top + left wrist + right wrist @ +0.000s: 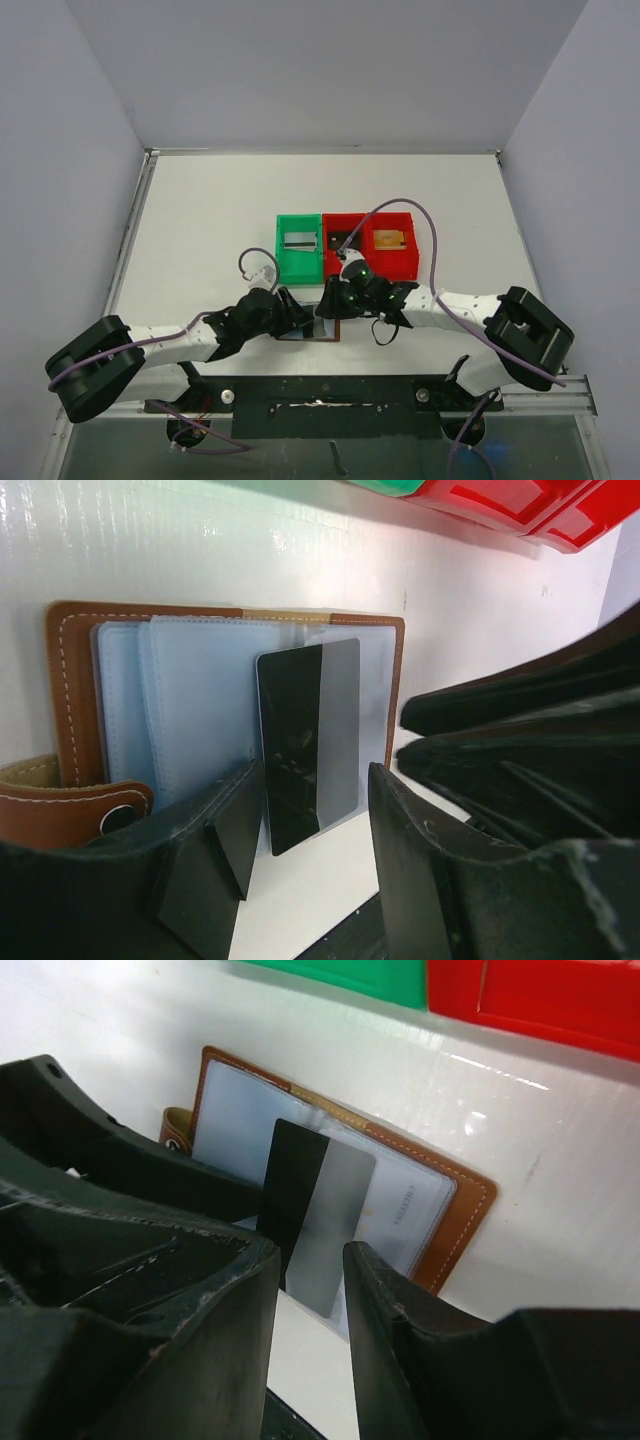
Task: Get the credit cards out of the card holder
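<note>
One white desk (200, 220) carried everything, with two arms reaching in from its near edge. Toward the middle sat one green bin (283, 265), and touching its right side one red bin (405, 268) with two compartments. One card holder (75, 680) lay opened flat close to the desk's near edge, between the two claws. It was brown leather with pale stitching, several clear pale-blue sleeves fanned inside, and one strap (60, 805) with a dark snap. One card (308, 745), half black and half grey, stuck partway out of a sleeve toward the near edge. The left claw (315, 775) was released, its fingers spread on either side of the card, gripping nothing. The right claw (308, 1250) was also released with a narrower gap, the card's free end showing through it, untouched as far as could be seen
</note>
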You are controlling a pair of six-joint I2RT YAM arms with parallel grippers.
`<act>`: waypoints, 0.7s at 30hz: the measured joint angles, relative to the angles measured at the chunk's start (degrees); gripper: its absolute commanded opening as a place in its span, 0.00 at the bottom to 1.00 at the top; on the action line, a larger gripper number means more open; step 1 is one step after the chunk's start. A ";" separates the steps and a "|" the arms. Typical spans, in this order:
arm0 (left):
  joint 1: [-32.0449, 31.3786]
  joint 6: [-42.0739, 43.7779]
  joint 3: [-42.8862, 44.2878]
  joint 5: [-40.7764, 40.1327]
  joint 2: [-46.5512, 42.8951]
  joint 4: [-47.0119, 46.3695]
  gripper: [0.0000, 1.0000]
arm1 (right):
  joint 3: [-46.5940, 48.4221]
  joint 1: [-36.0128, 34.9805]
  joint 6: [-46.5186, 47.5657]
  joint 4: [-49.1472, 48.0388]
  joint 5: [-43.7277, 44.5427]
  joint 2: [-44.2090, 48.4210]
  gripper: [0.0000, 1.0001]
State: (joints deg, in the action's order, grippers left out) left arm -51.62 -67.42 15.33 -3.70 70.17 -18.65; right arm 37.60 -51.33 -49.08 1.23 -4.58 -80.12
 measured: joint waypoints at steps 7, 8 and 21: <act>0.00 -0.90 -1.68 -0.11 -1.16 -1.62 0.49 | -1.81 -0.11 -2.95 -3.61 -1.22 -5.05 0.29; 0.00 -1.22 -2.27 -0.13 -1.31 -2.38 0.49 | -2.34 -0.09 -3.52 -4.63 -1.38 -5.05 0.29; 0.42 -5.51 -8.35 0.33 2.32 -16.28 0.26 | -8.74 1.11 -7.39 -16.37 -3.43 -4.72 0.24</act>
State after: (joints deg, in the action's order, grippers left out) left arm -51.20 -72.93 6.98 -3.38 72.49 -34.94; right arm 28.86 -50.22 -56.47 -15.14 -8.01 -84.84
